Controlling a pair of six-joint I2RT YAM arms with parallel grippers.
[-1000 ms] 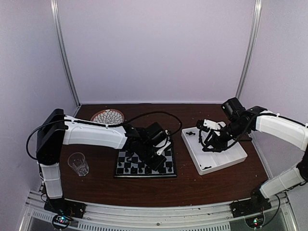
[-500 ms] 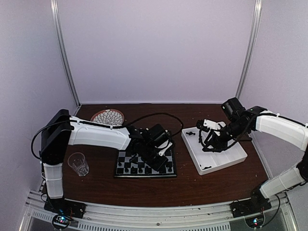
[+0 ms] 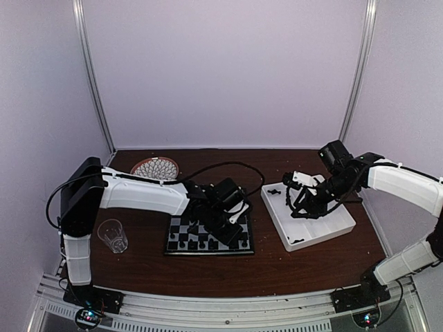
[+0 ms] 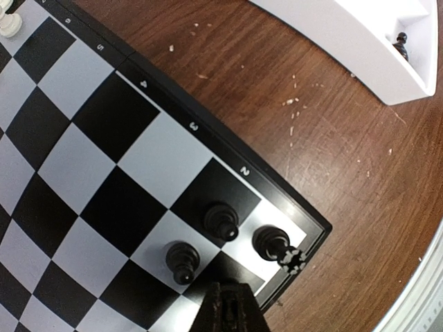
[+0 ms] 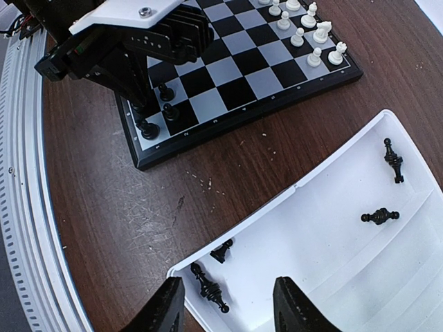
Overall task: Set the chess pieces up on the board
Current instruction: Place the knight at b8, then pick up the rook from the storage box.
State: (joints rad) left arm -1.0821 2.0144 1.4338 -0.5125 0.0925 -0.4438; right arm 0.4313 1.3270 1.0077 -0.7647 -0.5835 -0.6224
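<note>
The board (image 4: 138,159) fills the left wrist view, its near right corner below my left gripper (image 4: 232,310), which is shut on a black chess piece. Three black chess pieces (image 4: 221,221) stand upright on that corner's squares, just ahead of the fingertips and clear of them. In the right wrist view several white pieces (image 5: 304,28) stand along the board's far side (image 5: 235,69). My right gripper (image 5: 228,311) hangs open over the white tray (image 5: 297,187). Two black pieces (image 5: 210,287) lie on their sides in the tray's corner between the fingers, and two more (image 5: 379,216) lie farther in.
A clear glass (image 3: 113,235) stands left of the board (image 3: 208,253) near the left arm's base. A round patterned plate (image 3: 154,167) lies at the back left. The tray (image 3: 339,232) sits right of the board at an angle. A black cable (image 3: 235,164) loops over the table behind the board.
The left arm has moved only slightly at the board's near right corner. The right arm has not moved.
</note>
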